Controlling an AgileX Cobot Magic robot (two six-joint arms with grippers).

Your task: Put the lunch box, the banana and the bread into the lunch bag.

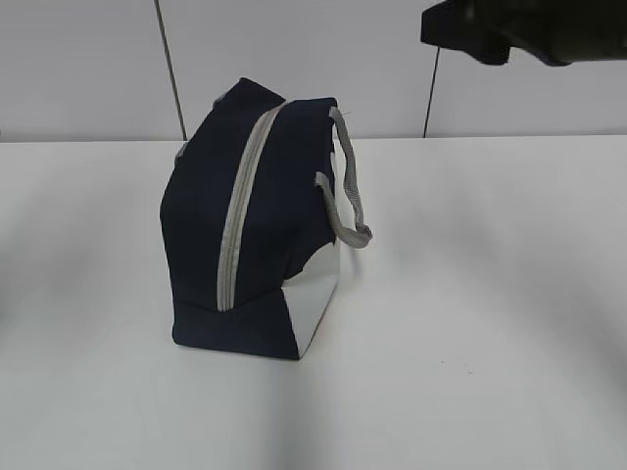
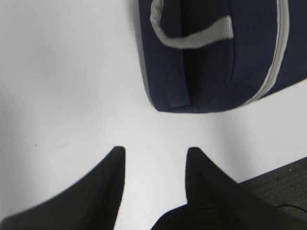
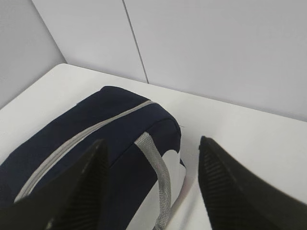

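Lunch bag (image 1: 255, 225) stood mid-bench (image 1: 490, 372), zipper (image 1: 238, 215) shut, the only obstacle. Bench lay open L, R and in front. Wall (image 1: 294, 59) rose close behind. Grey handle (image 1: 348, 191) stuck out on bag's R side, narrowing passage there.

1. No text, label, brand, number or sign is showing legibly in any of the views.
2. The lunch bag (image 1: 257, 225) is showing only plain navy and white fabric, with a grey zipper (image 1: 238, 211) bearing no print.
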